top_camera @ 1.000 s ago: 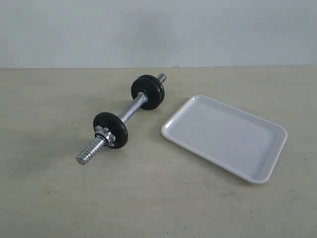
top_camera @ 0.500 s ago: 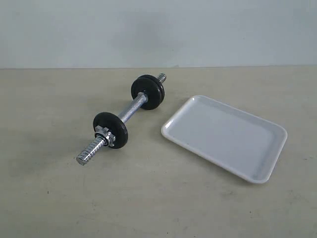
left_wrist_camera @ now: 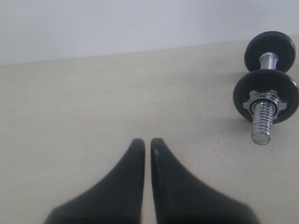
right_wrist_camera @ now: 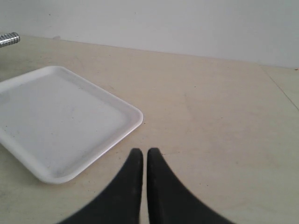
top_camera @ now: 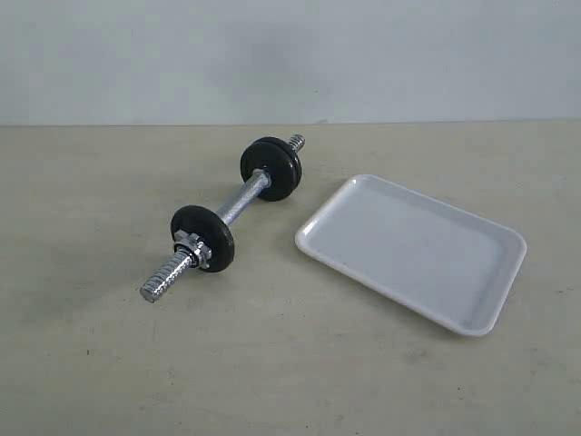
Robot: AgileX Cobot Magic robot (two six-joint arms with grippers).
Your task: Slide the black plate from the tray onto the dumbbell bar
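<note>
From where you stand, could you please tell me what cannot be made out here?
- Right wrist view: dumbbell bar cut by the edge; only its tip shows.
- Exterior view: far black disc, single or doubled, too small to tell.
- Left wrist view: tray outside the frame.

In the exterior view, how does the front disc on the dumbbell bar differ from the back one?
The front disc has a long bare thread beyond it; the back disc has only a short stub. The front disc shows its outer face with a silver nut; the back disc shows its inner face. The back disc looks thicker, possibly doubled. Both are black, round and upright on the dumbbell bar.
</note>
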